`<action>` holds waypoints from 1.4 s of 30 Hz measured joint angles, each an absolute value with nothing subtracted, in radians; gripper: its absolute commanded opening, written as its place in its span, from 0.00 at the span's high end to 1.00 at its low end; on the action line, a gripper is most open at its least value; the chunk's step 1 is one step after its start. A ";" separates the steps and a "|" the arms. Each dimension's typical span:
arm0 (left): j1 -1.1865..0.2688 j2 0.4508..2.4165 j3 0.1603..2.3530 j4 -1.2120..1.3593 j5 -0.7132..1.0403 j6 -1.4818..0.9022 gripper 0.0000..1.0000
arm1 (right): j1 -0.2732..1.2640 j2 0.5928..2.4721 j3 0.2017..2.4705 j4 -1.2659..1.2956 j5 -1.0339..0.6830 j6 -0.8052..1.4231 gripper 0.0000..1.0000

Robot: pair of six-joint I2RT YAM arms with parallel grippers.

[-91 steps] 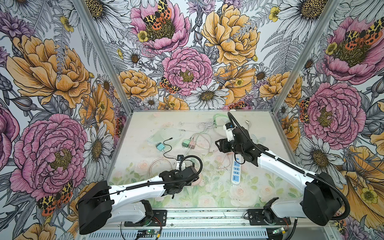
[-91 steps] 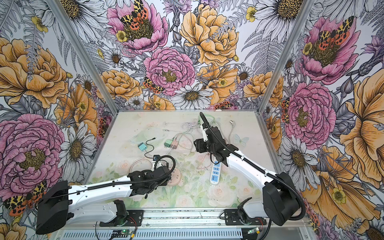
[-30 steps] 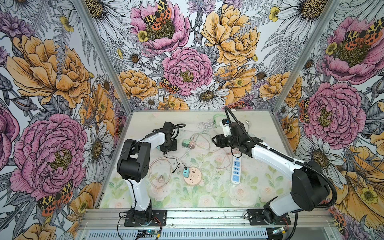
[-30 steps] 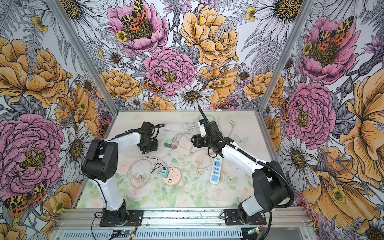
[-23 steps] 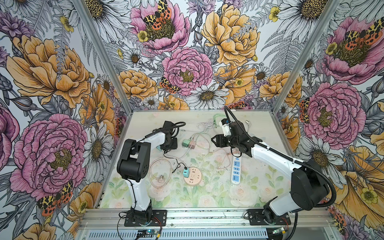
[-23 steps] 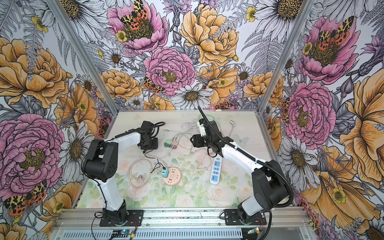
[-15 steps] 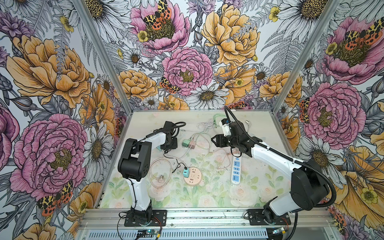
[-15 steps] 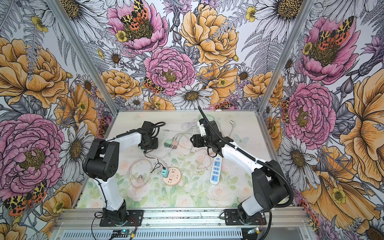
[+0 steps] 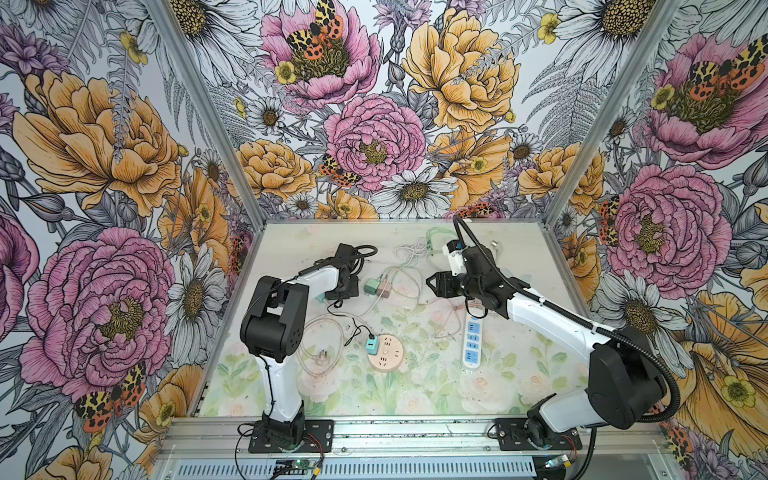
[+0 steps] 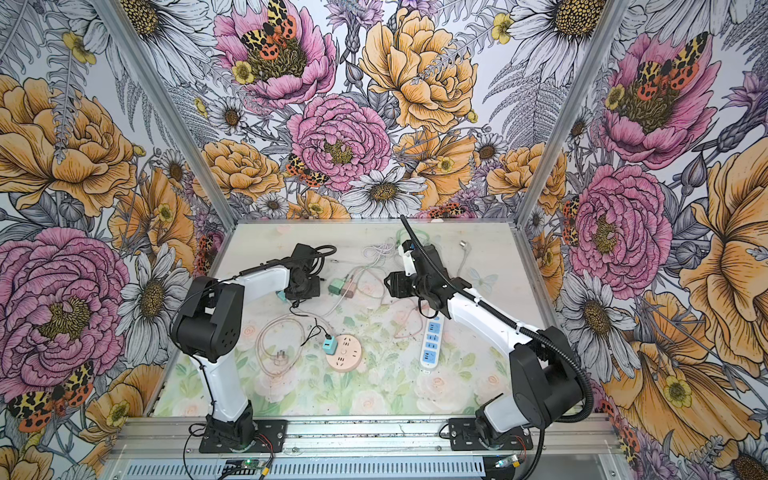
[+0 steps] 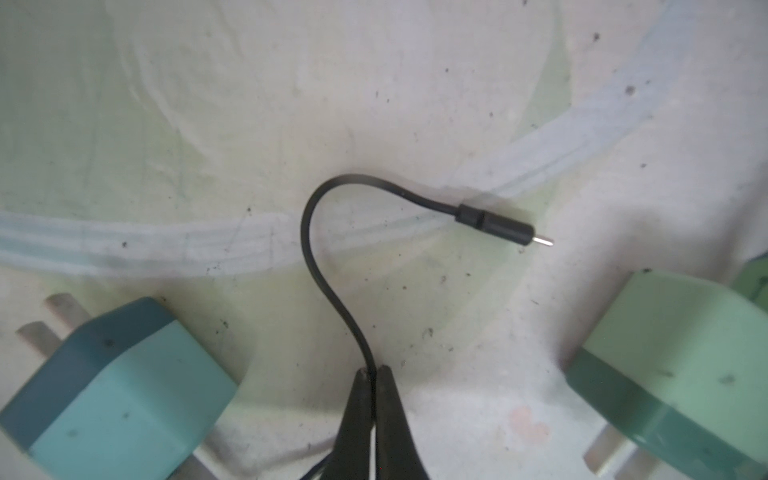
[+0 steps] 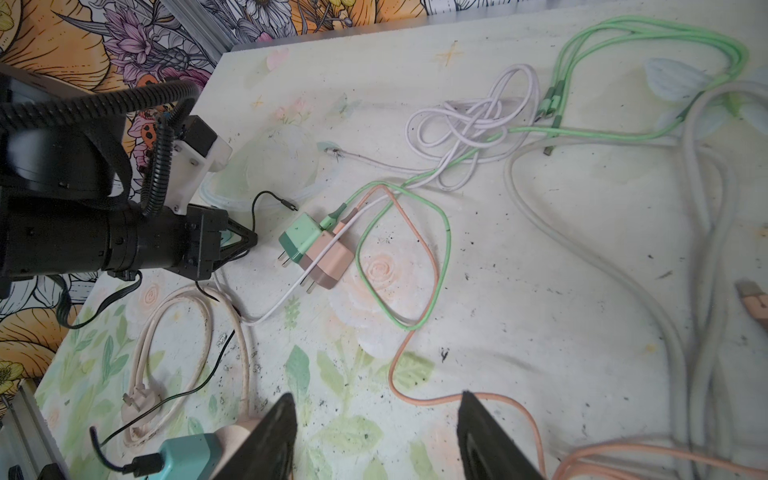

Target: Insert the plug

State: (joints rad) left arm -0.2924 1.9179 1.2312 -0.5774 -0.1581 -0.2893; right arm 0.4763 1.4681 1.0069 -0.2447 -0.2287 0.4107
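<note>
Cable (image 11: pixel 305 237), black, sits pinched in the fully closed left gripper (image 11: pixel 376 372); its plug (image 11: pixel 494 226) points free between teal charger (image 11: pixel 116 386) and green charger (image 11: pixel 673 345). Right gripper (image 12: pixel 376 399) hangs open, empty.

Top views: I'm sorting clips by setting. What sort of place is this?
Probably a robot test booth: flower-printed walls box in a table, two arms are bolted to a rail in front.

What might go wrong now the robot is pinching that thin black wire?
The left gripper holds the black wire well behind its plug tip, so the tip may flop and aim wrong. Pulling might also tug the teal charger off the round socket, where the wire seems to end.
</note>
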 measured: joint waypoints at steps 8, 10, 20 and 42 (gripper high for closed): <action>-0.291 1.721 1.218 -0.632 -0.138 -0.289 1.00 | 0.476 1.460 0.999 -0.246 -0.229 0.411 0.38; -0.289 1.643 1.218 -0.638 -0.138 -0.289 1.00 | 0.476 1.458 0.996 -0.247 -0.229 0.411 0.37; -0.152 1.377 1.113 -0.718 -0.165 -0.318 1.00 | 0.477 1.458 0.995 -0.247 -0.245 0.430 0.39; -0.101 1.375 0.944 -0.898 -0.222 -0.464 0.52 | 0.562 1.465 0.995 -0.247 -0.267 0.445 0.40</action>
